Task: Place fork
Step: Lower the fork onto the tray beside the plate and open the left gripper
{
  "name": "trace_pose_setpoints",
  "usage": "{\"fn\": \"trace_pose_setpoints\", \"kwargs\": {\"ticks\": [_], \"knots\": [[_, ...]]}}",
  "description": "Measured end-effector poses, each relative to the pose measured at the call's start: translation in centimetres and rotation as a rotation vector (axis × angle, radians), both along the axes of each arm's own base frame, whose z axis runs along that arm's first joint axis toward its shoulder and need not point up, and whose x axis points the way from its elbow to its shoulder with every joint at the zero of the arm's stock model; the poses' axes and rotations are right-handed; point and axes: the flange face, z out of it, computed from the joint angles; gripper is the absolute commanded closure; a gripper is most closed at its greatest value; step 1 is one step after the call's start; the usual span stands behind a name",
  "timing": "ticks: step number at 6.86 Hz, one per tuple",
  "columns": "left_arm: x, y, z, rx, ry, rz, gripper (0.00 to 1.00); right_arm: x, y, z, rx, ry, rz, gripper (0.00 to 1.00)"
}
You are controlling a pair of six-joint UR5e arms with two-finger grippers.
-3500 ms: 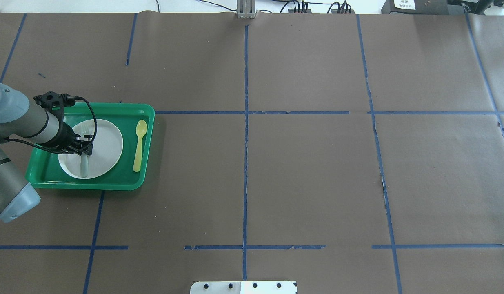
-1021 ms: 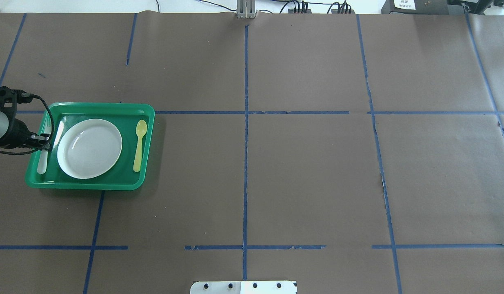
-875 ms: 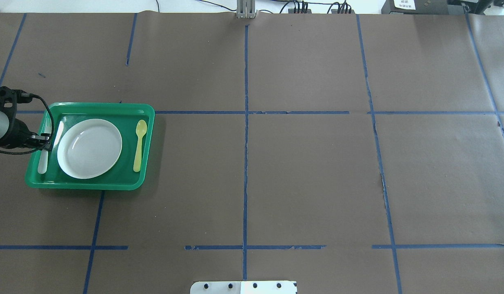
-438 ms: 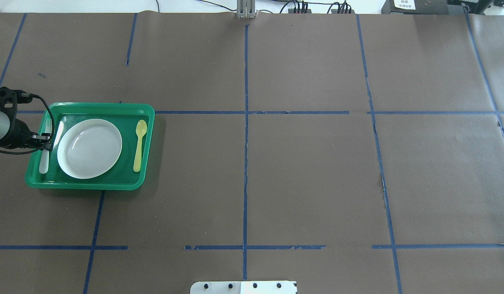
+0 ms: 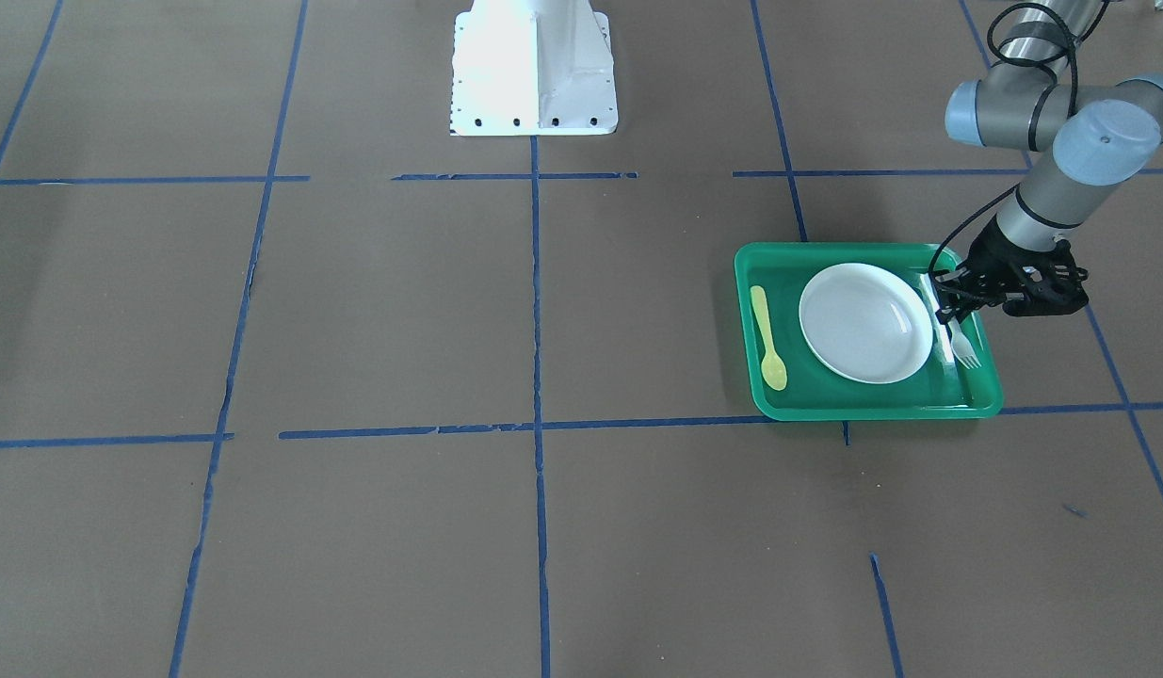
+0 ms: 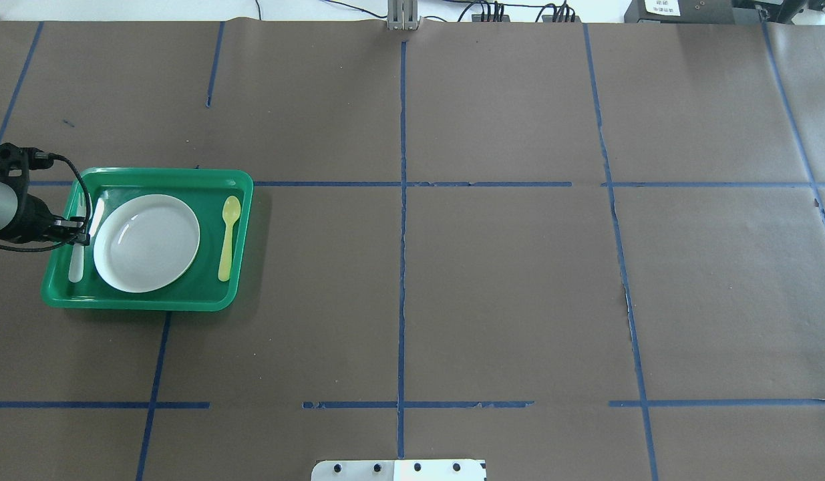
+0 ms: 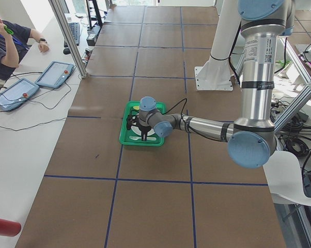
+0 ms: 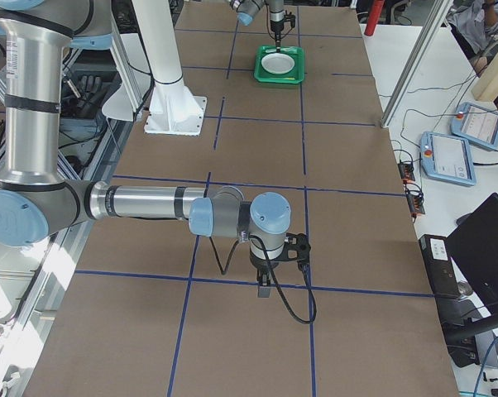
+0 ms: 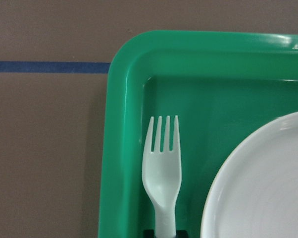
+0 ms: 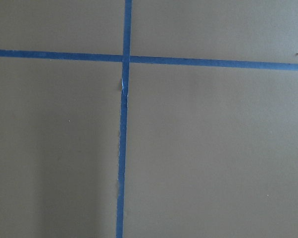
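Observation:
The pale whitish fork (image 9: 161, 168) lies along the left strip of the green tray (image 6: 151, 304), between the tray wall and the white plate (image 6: 147, 242), tines pointing away from the robot. My left gripper (image 6: 78, 232) is shut on the fork's handle, low over the tray. The front view shows the fork (image 5: 962, 350) under the left gripper (image 5: 953, 306), beside the plate (image 5: 865, 322). My right gripper (image 8: 265, 285) shows only in the exterior right view, low over the bare table, and I cannot tell whether it is open or shut.
A yellow spoon (image 6: 228, 237) lies in the tray to the right of the plate. The table is covered with brown paper crossed by blue tape lines (image 6: 402, 200). The robot's white base (image 5: 534, 66) stands at the table's edge.
The left gripper carried the fork from over the plate to the tray's left strip. In the last second the fork's handle swung slightly right, closer to the plate.

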Motion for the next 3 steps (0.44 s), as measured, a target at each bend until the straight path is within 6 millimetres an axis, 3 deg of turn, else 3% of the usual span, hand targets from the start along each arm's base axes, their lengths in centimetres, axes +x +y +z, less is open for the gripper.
{"fn": "trace_pose_setpoints", "kwargs": {"ticks": [3], "knots": [[0.94, 0.01, -0.53, -0.006, 0.010, 0.000, 1.00, 0.00, 0.00, 0.00, -0.001, 0.000, 0.001, 0.00]]}}
